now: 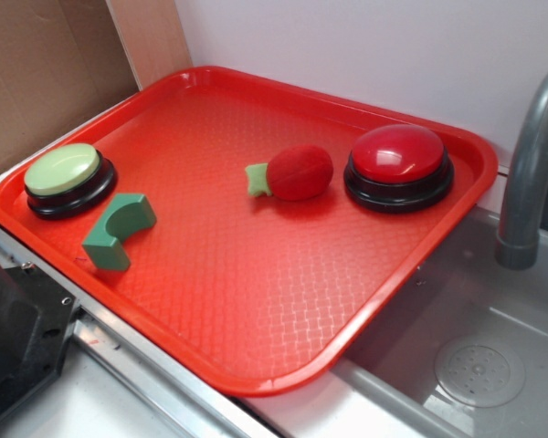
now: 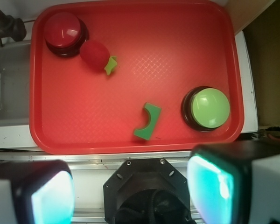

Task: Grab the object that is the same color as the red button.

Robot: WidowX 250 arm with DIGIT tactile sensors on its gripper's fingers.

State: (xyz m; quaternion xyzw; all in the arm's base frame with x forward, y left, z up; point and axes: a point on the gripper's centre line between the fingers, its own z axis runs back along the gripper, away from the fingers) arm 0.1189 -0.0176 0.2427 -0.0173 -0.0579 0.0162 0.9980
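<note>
With the fingers (image 2: 54,193) spread wide and empty, the approach is barely begun: the red plush toy (image 2: 94,54) lies far ahead-left, beside the red button (image 2: 61,31).

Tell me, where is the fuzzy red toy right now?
In the exterior view the fuzzy red toy lies on the red tray, just left of the red button, its green tip pointing towards the green block.

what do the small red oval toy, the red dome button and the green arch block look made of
The small fuzzy red oval toy looks like plush fabric: matte, napped, with a felt-like green tip. The glossy red dome button looks like hard plastic, showing sharp highlights, on a black base. The green arch-shaped block is matte with crisp edges, perhaps painted wood or foam.
</note>
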